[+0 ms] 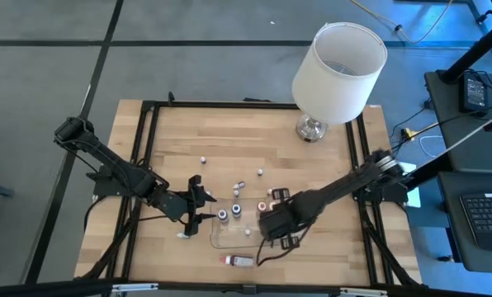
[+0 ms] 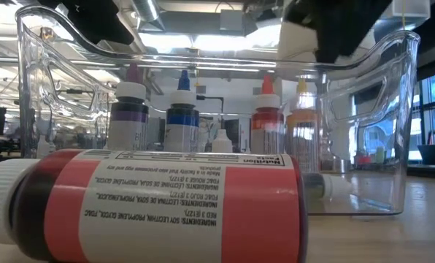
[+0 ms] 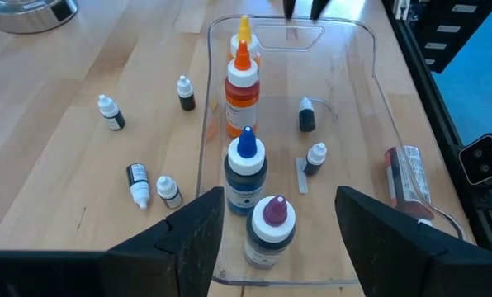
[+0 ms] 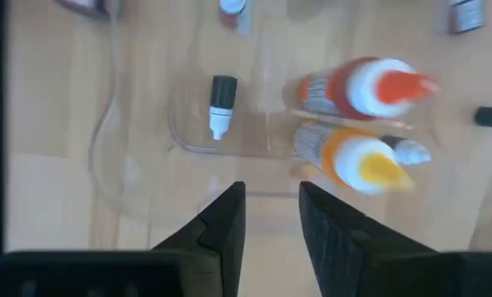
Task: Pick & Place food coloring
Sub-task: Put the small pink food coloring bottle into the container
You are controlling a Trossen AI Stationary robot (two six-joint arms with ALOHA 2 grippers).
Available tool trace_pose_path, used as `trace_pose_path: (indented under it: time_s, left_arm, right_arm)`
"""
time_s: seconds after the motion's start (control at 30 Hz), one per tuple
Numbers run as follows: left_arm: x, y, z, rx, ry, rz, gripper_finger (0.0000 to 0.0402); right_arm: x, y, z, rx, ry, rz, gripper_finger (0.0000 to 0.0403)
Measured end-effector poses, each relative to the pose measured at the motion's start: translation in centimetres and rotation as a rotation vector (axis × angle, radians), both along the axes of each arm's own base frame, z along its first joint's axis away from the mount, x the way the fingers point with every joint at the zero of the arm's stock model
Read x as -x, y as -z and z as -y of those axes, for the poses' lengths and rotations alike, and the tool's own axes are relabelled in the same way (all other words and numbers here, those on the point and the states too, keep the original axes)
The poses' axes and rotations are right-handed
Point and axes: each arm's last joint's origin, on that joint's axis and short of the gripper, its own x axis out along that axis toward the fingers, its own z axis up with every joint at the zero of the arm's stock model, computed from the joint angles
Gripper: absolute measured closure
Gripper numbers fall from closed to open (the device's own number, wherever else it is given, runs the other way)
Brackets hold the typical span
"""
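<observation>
- Clear plastic tray sits low in the middle of the high view, on the wooden tabletop; four taller dropper bottles stand in it: purple, blue, orange and yellow.
- Food coloring is spread about: two tiny dark bottles with white caps lie inside the tray, and four more lie loose on the tabletop at the left of the left wrist view.
- One red-labelled bottle lies on its side in front of the tray, filling the lower left of the low view.
- Right gripper hangs over the tray's right end; its fingers stand narrowly apart and hold nothing.
- In the right wrist view a tiny bottle lies straight ahead of the finger gap, its long axis running along the direction the fingers point, cap towards them.
- Any pick there would, I judge, need no wrist turn for the fingers to close across the body.
- Left gripper is just left of the tray, its fingers spread wide and empty.
- Its arm reaches in low from the left edge, aimed down the tray's length; the loose bottles are nearer this arm.
</observation>
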Motion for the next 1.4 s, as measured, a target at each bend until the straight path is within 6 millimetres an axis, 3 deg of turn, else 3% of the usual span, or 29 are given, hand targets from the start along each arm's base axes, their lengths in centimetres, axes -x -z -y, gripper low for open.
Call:
trace_pose_path:
  time_s: [0.17,0.43,0.63,0.83,1.0,1.13,1.4]
  left_arm:
    - [0.0,0.0,0.0,0.0,0.0,0.0,0.0177]
    - [0.0,0.0,0.0,0.0,0.0,0.0,0.0174]
    - [0.0,0.0,0.0,0.001,0.0,0.001,0.0174]
    - [0.0,-0.1,0.0,0.005,0.0,0.007,0.0174]
    - [0.0,0.0,0.0,0.039,-0.024,0.006,0.0177]
    - [-0.1,-0.1,0.0,0.023,-0.024,0.011,0.0178]
    - [-0.5,0.0,-1.3,-0.02,-0.13,0.018,0.0178]
  right_arm:
    - [3.6,-2.2,2.0,-0.021,0.034,0.194,0.0294]
    - [9.3,-1.2,5.4,0.019,0.087,0.432,0.0296]
    - [11.3,-0.5,6.7,0.032,0.067,0.569,0.0296]
    - [12.9,0.9,7.9,0.19,0.042,0.681,0.0296]
    - [15.2,0.9,9.1,0.137,0.057,0.813,0.0296]
    - [16.8,1.2,10.2,0.147,0.093,0.864,0.0296]
    - [18.5,1.5,12.2,0.331,0.201,0.903,0.0296]
